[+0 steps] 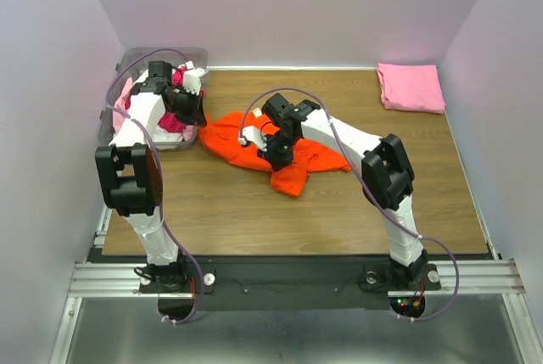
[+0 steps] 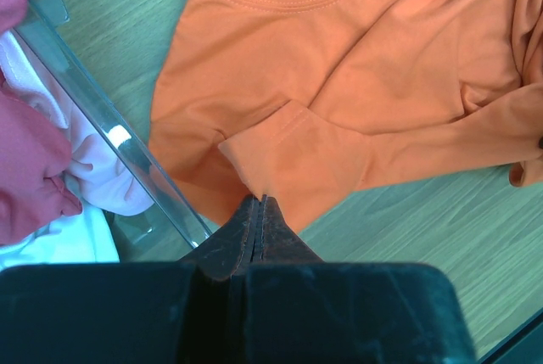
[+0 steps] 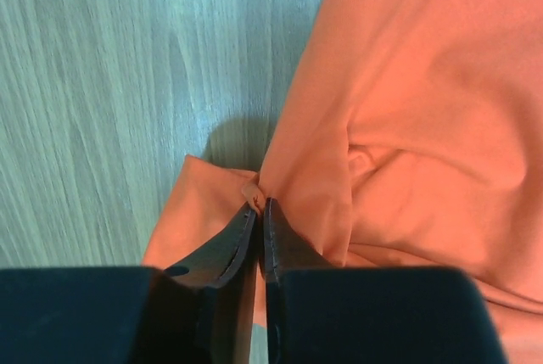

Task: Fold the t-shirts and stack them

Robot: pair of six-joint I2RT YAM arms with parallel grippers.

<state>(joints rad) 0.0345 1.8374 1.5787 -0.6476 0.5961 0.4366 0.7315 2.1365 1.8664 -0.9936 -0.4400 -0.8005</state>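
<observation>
- The orange t-shirt (image 1: 246,139) is lying crumpled in the middle of the surface (image 1: 254,228), between the two arms. In the left wrist view its collar and one short sleeve (image 2: 297,148) are showing face-up.
- A pink t-shirt (image 1: 411,86) is sitting folded at the far right corner, well apart from the work. A magenta t-shirt (image 2: 30,169) and some pale cloth are lying in the clear bin (image 1: 127,63) at the far left.
- The left end effector (image 2: 259,204) is pressing its fingers together, tips touching the sleeve hem just beside the bin wall. I cannot tell whether any hem is being nipped.
- The right end effector (image 3: 259,204) is standing narrow, pinching what looks like a raised fold of orange cloth. The cloth is tenting up to the tips and casting a shadow on the wood.
- Judgement: the step in hand is spreading the orange t-shirt flat before any fold. The task is looking early, with one shirt folded and more waiting in the bin.
- Doing it well, as I judge it:
  - Confirm the left grip on the hem before pulling; a bare touch will slip off.
  - Draw the two holds apart slowly and low, keeping the cloth taut without dragging the whole shirt.
  - Keep the left pull clear of the bin wall so the sleeve is not snagging on it.
  - Aim for collar, sleeves and bottom hem all lying flat and visible before folding.
</observation>
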